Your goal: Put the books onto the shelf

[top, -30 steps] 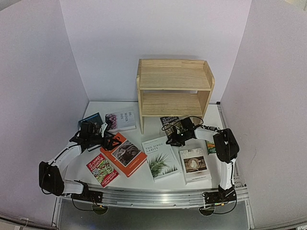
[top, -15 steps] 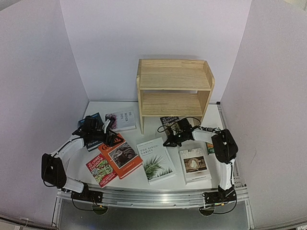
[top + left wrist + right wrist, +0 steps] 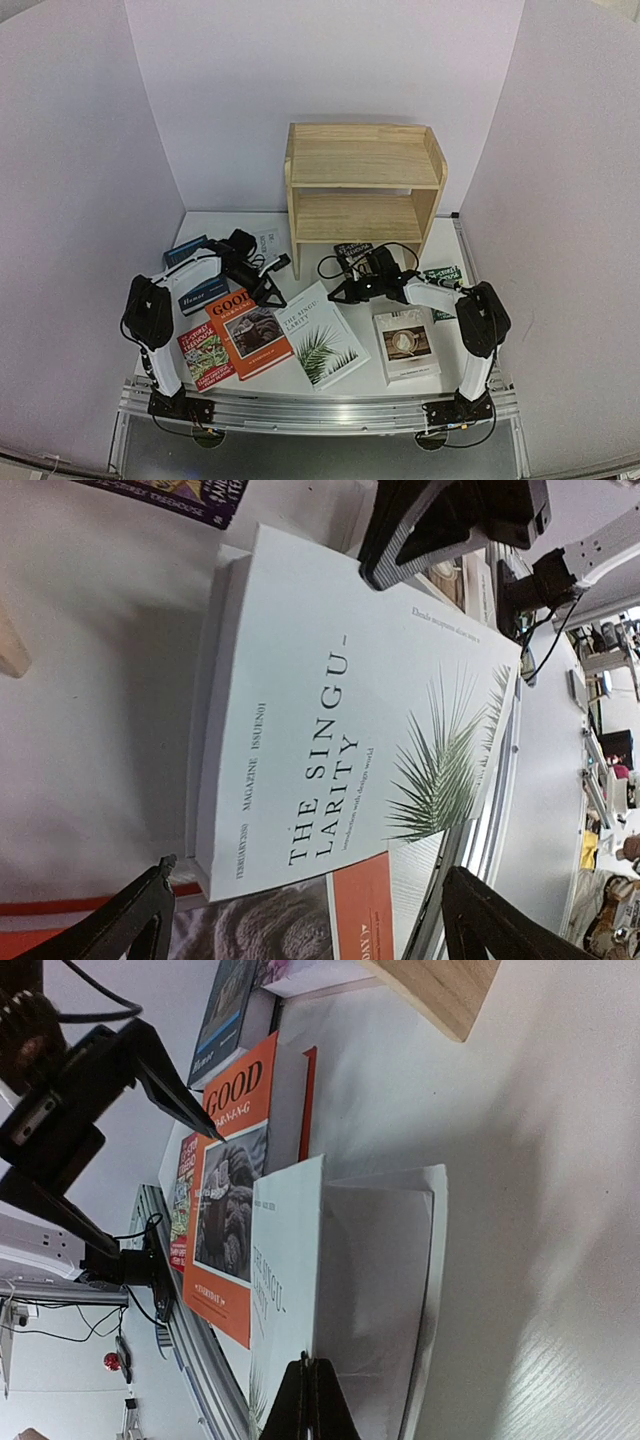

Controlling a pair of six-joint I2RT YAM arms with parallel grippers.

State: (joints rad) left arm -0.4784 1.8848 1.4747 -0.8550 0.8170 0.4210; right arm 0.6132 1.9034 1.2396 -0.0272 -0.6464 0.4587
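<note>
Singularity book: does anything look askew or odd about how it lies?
Yes. The Singularity book sits skewed, at an angle to the books around it. Its left edge overlaps the orange GOOD book, so that side looks propped up rather than lying flat.

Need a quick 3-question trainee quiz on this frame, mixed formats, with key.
1. True or false: a book already sits on the shelf.
2. The Singularity book partly covers which book? A) coffee-cup cover B) orange GOOD book C) navy
3. Fill in: the left pincer, over the Singularity book, is ___ (open or shut).
Key: 1 false; 2 B; 3 open.
</note>
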